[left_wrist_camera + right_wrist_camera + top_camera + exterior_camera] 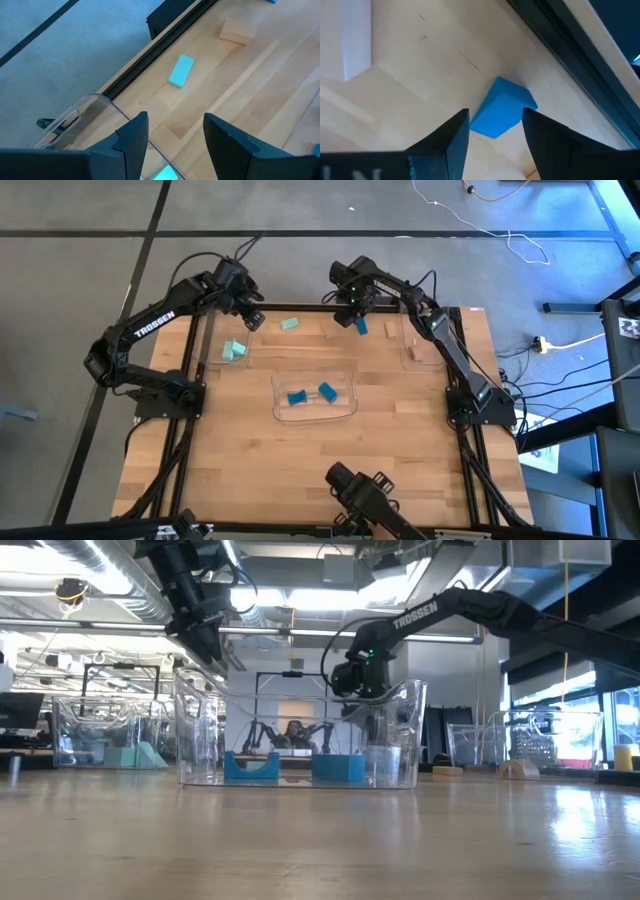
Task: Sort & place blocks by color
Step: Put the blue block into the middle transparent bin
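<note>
— Surface? 
— Pale wood-plank table (300,455); clear plastic tray (315,415) mid-table holds two bright blue blocks, one rectangular, one with a curved cutout.

— Grippers? 
— Right gripper (495,131), fingers spread, straddles a smooth blue block (502,112) near the far edge. Left gripper (172,137) hangs parted above the left tray; a mint-teal block (181,70) lies beyond.

The right arm reaches long to the far edge of the surface (300,470), its wrist bent down and its gripper (495,132) spread apart. Off to its side at the same far edge, the left gripper (175,142) hangs raised, fingers parted.
</note>
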`<act>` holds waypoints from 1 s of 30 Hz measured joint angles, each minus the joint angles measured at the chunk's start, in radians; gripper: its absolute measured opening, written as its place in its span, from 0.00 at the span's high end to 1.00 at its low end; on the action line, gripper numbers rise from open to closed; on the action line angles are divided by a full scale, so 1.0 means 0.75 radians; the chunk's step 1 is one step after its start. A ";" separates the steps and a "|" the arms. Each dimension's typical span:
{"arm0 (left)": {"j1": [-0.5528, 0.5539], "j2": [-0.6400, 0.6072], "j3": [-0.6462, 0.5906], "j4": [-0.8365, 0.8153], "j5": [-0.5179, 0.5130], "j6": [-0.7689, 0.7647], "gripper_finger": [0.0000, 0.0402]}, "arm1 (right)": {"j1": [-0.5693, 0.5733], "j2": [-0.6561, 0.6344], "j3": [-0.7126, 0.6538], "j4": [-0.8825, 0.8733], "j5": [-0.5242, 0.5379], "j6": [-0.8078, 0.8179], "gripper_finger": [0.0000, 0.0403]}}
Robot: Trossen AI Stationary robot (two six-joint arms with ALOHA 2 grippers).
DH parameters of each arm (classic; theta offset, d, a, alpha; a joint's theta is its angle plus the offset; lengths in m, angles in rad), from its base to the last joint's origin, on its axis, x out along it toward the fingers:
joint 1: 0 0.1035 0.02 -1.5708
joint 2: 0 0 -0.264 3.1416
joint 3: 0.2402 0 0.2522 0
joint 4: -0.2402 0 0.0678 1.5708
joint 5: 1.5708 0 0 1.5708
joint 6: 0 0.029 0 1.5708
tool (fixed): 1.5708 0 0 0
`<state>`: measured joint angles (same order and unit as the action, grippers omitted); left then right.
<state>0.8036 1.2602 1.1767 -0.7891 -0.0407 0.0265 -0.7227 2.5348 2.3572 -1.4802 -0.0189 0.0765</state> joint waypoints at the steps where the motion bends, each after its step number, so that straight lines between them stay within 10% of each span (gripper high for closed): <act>1: 0.000 0.000 0.000 0.000 0.000 0.000 0.55 | 0.000 -0.009 -0.006 0.007 0.000 0.000 0.54; 30: 0.000 0.000 0.000 -0.002 0.002 0.001 0.55 | -0.010 -0.029 -0.163 0.062 0.051 0.158 0.54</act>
<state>0.8039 1.2602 1.1767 -0.7902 -0.0391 0.0272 -0.7299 2.5130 2.2353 -1.4336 0.0196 0.1951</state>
